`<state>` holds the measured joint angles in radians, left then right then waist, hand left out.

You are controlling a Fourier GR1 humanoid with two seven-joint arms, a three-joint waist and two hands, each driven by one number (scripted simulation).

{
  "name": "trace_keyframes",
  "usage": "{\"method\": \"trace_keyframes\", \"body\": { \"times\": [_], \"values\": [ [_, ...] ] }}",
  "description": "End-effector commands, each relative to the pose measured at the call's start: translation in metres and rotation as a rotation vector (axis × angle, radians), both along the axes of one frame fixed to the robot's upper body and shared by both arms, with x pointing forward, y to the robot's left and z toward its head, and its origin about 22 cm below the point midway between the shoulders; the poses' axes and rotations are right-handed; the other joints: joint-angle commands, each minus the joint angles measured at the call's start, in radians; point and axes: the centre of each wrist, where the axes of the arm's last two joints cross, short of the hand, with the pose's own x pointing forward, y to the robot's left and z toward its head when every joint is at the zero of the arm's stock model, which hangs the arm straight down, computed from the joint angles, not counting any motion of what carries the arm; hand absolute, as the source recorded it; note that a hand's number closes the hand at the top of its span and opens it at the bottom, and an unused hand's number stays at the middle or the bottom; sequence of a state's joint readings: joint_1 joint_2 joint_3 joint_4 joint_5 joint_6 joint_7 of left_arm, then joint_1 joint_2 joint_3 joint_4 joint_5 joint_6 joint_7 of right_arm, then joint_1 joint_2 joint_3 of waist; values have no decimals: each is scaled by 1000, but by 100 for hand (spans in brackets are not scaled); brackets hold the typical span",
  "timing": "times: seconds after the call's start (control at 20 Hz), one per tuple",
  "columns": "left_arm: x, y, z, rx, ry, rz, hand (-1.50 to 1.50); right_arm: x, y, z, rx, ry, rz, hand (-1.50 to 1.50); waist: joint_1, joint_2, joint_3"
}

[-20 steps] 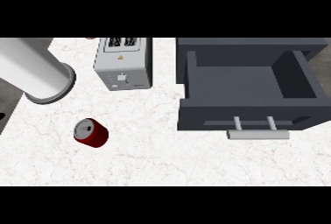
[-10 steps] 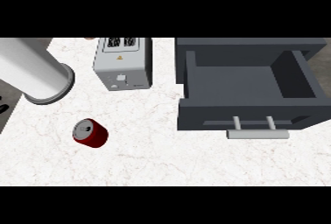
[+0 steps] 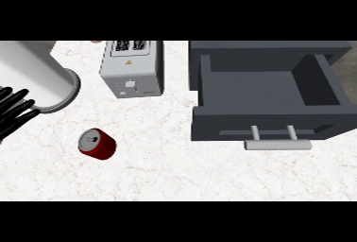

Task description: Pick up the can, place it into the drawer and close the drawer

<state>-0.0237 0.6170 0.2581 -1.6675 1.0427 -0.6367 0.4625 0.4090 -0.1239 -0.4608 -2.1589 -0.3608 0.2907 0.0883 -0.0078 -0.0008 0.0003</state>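
The can (image 3: 97, 144) stands upright on the counter (image 3: 174, 175), silver top facing up. The left hand (image 3: 14, 111) shows at the left edge, fingers spread fairly straight, holding nothing, up-left of the can and near it (right hand not in view). Further back on the right the drawer (image 3: 268, 90) stands open, well apart from the can, so the left hand looks like the likely picker.

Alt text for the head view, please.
A red can stands upright on the white marble counter, left of an open, empty grey drawer. A toaster sits behind; the left hand shows at the left edge.
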Motion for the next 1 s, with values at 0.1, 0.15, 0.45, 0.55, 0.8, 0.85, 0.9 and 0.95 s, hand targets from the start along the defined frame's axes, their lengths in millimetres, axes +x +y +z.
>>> {"method": "trace_keyframes", "body": {
  "times": [0.1,0.15,0.45,0.55,0.8,0.85,0.9,0.95],
  "values": [
    [31,-27,-21,17,25,7,-150,8,-13,-6,-11,-13,-11,-150,-1,2,0],
    [22,-27,-14,7,37,10,-150,-15,-11,-16,17,-8,-21,-150,0,0,0],
    [19,-49,-57,30,38,19,-150,-8,-25,1,5,-13,11,-150,3,0,0],
    [23,-55,-81,54,30,31,-150,-7,-25,10,6,-8,9,-150,0,2,-1],
    [21,-40,-98,95,52,51,-150,-17,-8,9,10,-2,-19,-150,1,1,-1],
    [27,-39,-89,82,52,70,-150,-33,-12,7,-25,4,8,-150,-1,0,-1],
    [26,-51,-110,86,72,65,-150,-40,-21,14,-14,3,-11,-150,-5,0,-1],
    [43,-50,-104,94,58,91,-150,-15,-21,2,5,9,-5,-150,0,2,-1]
  ]
}}
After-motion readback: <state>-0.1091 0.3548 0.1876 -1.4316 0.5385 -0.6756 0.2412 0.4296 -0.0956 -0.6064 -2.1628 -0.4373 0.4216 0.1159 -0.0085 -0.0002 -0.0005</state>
